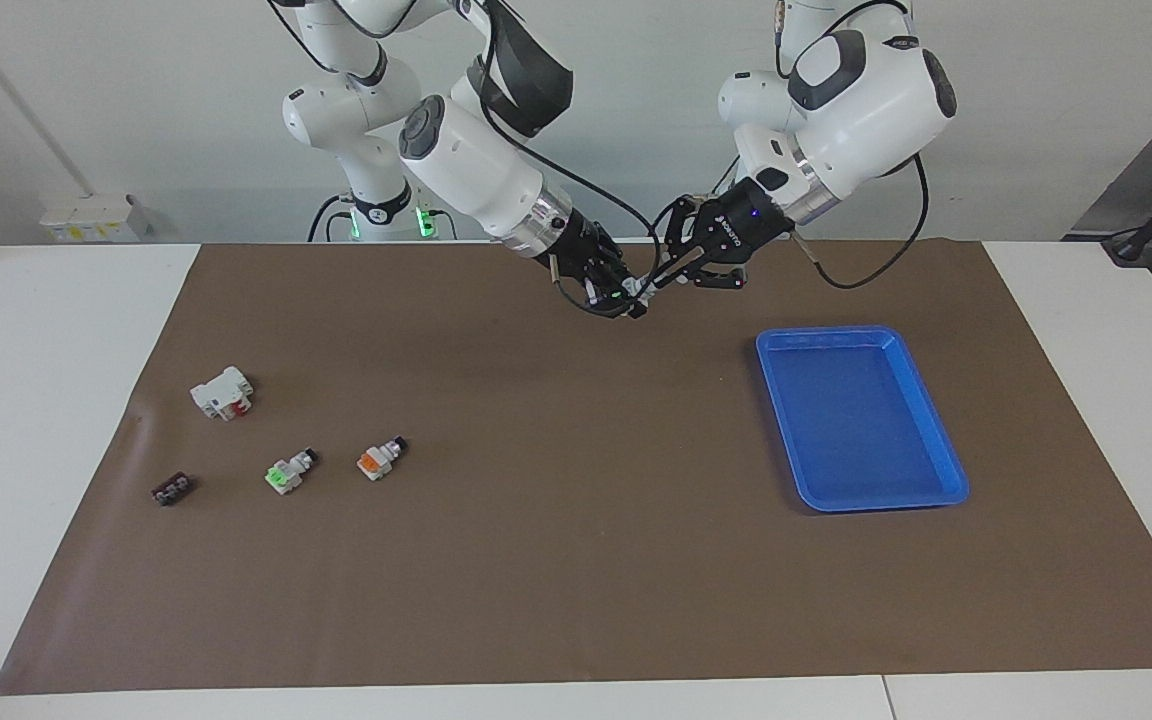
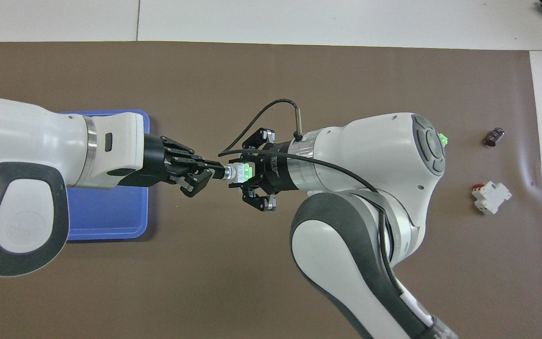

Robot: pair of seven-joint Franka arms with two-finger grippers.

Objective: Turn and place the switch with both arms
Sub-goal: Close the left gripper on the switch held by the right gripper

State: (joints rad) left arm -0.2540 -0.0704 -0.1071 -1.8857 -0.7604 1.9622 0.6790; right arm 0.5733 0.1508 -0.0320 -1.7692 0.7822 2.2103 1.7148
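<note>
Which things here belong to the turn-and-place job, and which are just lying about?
In the job: switch, held in mid-air by left gripper and right gripper; blue tray.
Lying about: green switch, orange switch, white block, black piece.

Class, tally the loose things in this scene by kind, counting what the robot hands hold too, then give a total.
Push-button switches: 3 (held switch, green-ended one, orange-ended one)
White block with red part: 1
Small black piece: 1
Blue tray: 1
Total: 6
</note>
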